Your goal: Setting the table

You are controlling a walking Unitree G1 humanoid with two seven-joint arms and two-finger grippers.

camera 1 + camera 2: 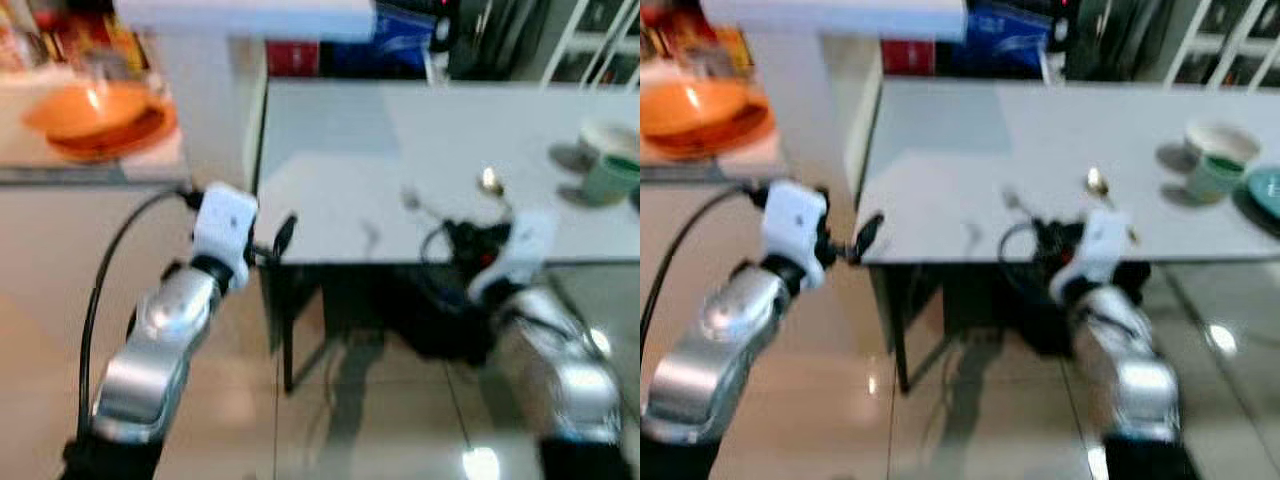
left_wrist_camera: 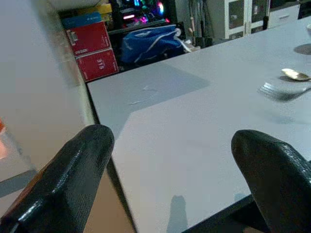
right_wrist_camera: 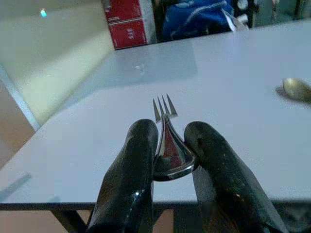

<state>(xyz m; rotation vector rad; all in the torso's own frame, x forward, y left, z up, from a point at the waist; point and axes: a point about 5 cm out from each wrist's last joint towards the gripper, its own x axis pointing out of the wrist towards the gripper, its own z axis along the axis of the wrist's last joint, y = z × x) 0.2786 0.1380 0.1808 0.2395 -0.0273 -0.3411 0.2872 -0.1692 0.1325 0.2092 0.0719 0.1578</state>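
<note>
**Two hands at worktop edge, fork in right**

Two head views, both blurred. Grey worktop (image 1: 330, 180) ahead. Right hand (image 1: 1040, 232) sits at the near edge, over the worktop, fork (image 1: 1012, 199) sticking out forward from it. Spoon (image 1: 1097, 184) lies on the worktop just beyond and to the right of that hand. Cup (image 1: 1215, 160) stands further right, near a teal plate (image 1: 1265, 187) at the frame edge. Left hand (image 1: 282, 238) hangs off the worktop's near left corner, beside it, not over it. Orange bowl (image 1: 95, 118) on a separate counter to the far left.

Left wrist view: both fingers (image 2: 73, 170) wide apart, nothing between them, worktop corner below. Fork and spoon seen far across the surface. Red boxes (image 2: 95, 51) and a blue bag (image 2: 150, 41) behind the worktop.

Right wrist view: fingers (image 3: 131, 179) closed on the end of the fork's handle, well back from the tines, pointing out over the worktop, clear of the surface as far as I can tell. Spoon bowl off to one side.

Risks, my read: the grip is on the handle's end with only two slim fingers, so the fork could pivot or slip when lowered. Handle reaches out forward from the fingers; it may strike the worktop on the way down. Letting go this near the edge could drop the fork to the floor. The spoon is close enough to be knocked if the hand drifts right.
</note>
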